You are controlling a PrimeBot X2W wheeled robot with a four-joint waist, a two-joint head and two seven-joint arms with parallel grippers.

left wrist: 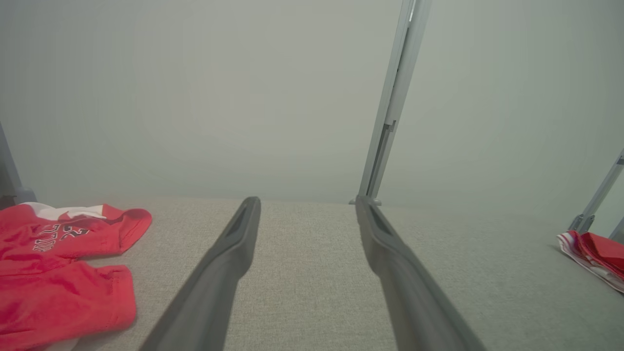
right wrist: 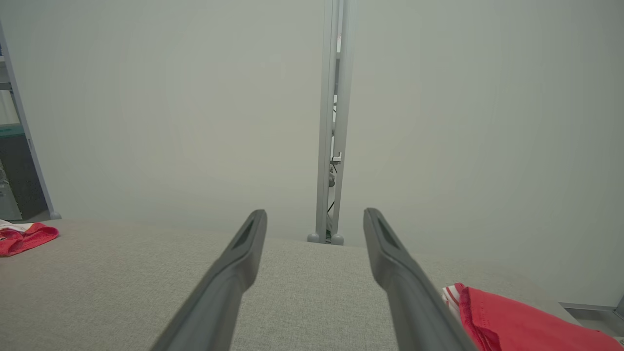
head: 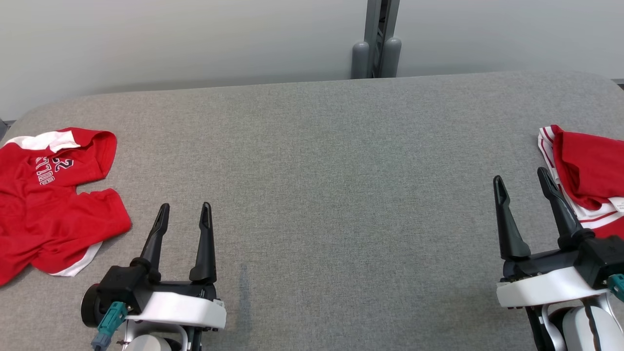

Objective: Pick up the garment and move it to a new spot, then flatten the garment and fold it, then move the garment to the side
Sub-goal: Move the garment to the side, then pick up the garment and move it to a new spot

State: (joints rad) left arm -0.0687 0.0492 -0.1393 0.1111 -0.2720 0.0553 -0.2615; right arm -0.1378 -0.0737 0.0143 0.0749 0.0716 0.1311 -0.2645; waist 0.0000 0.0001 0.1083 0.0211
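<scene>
- Fingers spread apart and holding nothing, the left gripper (head: 185, 207) sits at the lower left of the head view, above the gray table (head: 317, 170).
- At the lower right of that view the right gripper (head: 519, 175) has its fingers apart too, with nothing between them.
- A red shirt (head: 48, 204) lies crumpled at the left edge of the frame, on the table, near the left gripper but not touching it. It has white trim and white lettering.
- A red and white garment (head: 590, 170) lies at the right edge. The right gripper's outer finger overlaps it in the picture, and I cannot tell whether they touch.
- A gray post (head: 378, 39) stands behind the table at top centre.
- In the left wrist view, the left gripper (left wrist: 306, 200) shows bare table (left wrist: 312, 273) between its parted fingers. The red shirt (left wrist: 53, 273) is at lower left, the red and white garment (left wrist: 594, 253) at far right, and the post (left wrist: 395, 97) is above the right finger.
- In the right wrist view, the right gripper (right wrist: 315, 212) is spread wide over the table (right wrist: 122, 282). The red and white garment (right wrist: 516, 321) is at lower right beside the right finger, a bit of the red shirt (right wrist: 24, 236) is at the far left, and the post (right wrist: 334, 122) is at centre.
</scene>
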